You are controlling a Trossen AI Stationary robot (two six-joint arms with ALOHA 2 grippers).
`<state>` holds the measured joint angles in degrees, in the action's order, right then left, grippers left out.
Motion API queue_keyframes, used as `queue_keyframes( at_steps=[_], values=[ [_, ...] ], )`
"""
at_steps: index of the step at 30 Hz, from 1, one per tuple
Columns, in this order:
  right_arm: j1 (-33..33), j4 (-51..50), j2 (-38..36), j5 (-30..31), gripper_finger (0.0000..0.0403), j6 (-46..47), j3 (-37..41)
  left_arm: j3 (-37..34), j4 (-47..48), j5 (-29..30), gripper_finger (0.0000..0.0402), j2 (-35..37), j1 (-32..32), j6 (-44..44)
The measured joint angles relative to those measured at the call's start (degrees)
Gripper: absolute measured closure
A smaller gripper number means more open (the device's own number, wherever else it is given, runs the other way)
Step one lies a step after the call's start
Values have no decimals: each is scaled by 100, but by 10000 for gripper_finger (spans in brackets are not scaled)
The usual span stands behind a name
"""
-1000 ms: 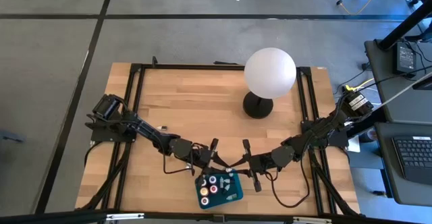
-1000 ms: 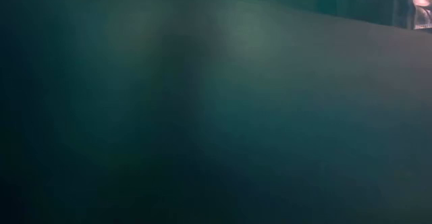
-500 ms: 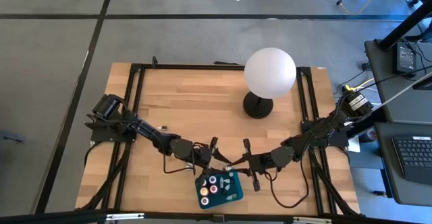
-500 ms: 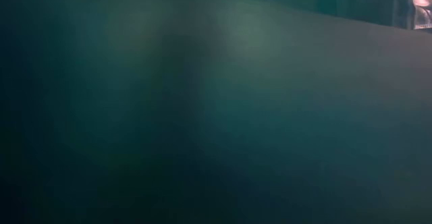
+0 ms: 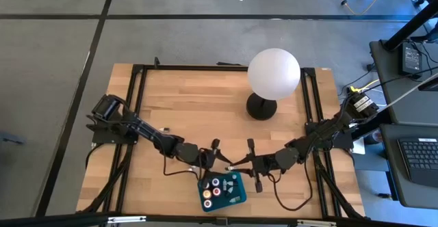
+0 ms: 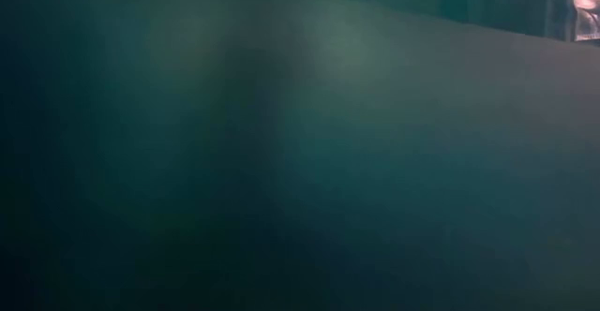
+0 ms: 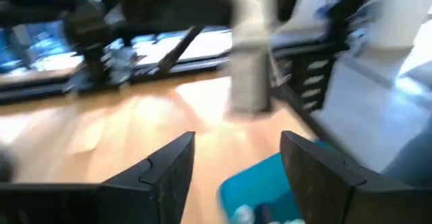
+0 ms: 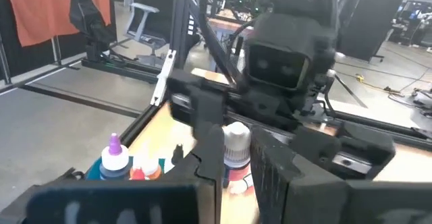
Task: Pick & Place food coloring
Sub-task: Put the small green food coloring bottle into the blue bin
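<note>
While both arms meet over the near edge of the desk (image 5: 205,124) in the high view, the left gripper (image 5: 220,160) and right gripper (image 5: 241,164) hang just above the far rim of the teal tray (image 5: 237,197), where the food coloring (image 5: 217,187) sits as a cluster of small round caps. The low view is filled by a teal wall, most likely the tray's side. From the left wrist, the jaws stand wide and empty above the tray's corner. From the right wrist, the jaws are nearly shut on a white-capped bottle (image 8: 236,150), with more bottles (image 8: 113,158) beyond. A handover or placing step looks to be in hand; next, the bottle needs lowering into a free spot.
</note>
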<state>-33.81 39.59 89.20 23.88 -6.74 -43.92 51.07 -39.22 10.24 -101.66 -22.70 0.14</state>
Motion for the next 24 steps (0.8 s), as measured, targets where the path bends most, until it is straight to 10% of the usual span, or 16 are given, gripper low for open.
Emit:
queue_keyframes(
  at_steps=[12,24],
  values=[
    [-288,-1012,205,-645,345,1596,0,0,1033,1541,187,417,0,-389],
    [-248,-1020,1248,-756,345,2699,4,0,1075,1560,187,417,-11,-407]
  ],
)
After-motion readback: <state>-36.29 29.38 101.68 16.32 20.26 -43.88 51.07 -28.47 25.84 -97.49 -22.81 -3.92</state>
